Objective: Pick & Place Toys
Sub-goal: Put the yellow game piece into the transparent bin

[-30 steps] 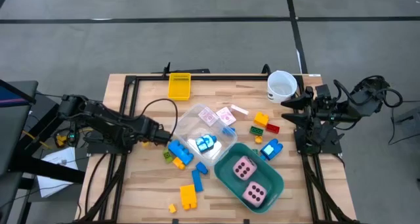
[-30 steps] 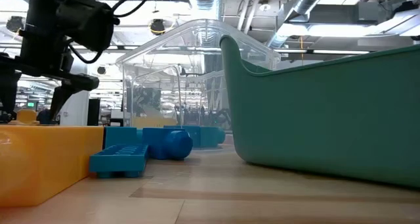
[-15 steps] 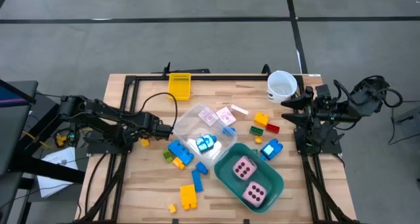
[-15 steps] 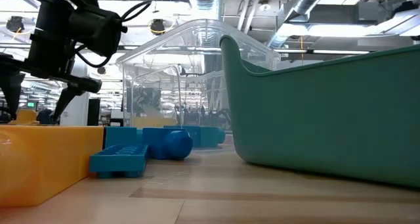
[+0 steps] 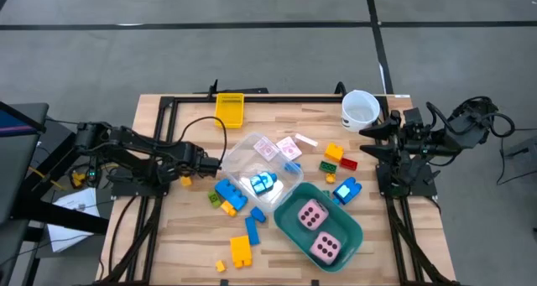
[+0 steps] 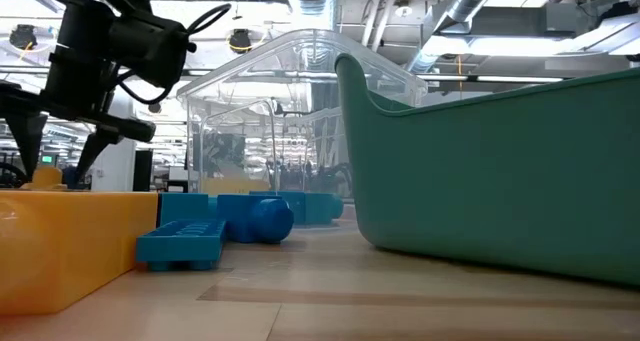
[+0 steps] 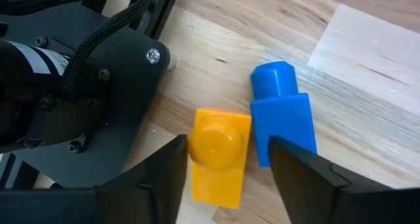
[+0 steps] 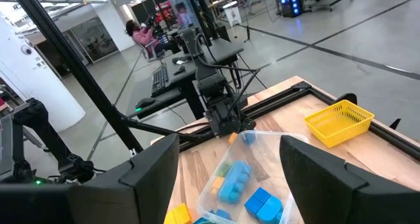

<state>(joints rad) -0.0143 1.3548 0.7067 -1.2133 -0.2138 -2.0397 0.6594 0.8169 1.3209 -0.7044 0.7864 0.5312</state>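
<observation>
High view: I have the left gripper (image 5: 186, 179) low at the table's left edge over a small yellow brick (image 5: 185, 182); the right gripper (image 5: 369, 139) waits by the white cup (image 5: 360, 108), jaws apart. Left wrist view: my fingers stand apart, straddling the yellow brick (image 7: 218, 153), with a blue brick (image 7: 282, 115) touching it. I judge closing off-centre could pinch or knock the blue one.

Two dice (image 5: 317, 230), one tub (image 5: 288, 220), one cup (image 5: 360, 108).
</observation>
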